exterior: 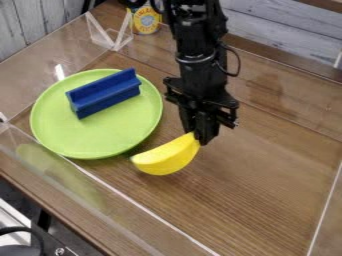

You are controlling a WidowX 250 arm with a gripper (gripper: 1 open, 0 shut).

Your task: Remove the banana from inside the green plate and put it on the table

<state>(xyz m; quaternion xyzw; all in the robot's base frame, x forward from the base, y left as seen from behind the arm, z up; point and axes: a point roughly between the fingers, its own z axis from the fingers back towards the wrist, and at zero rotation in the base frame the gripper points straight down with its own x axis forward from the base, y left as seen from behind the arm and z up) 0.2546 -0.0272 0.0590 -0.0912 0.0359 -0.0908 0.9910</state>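
A blue block lies in the green plate at the left. Just right of the plate's rim, the banana sits low over the tabletop, outside the plate. The gripper points down, clamped on the banana's right end.

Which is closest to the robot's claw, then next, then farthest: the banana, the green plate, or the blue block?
Measured from the end effector:
1. Banana: held at the fingertips, just off the plate's lower right edge.
2. Green plate: to the left, its rim close by.
3. Blue block: farther left, lying in the plate.
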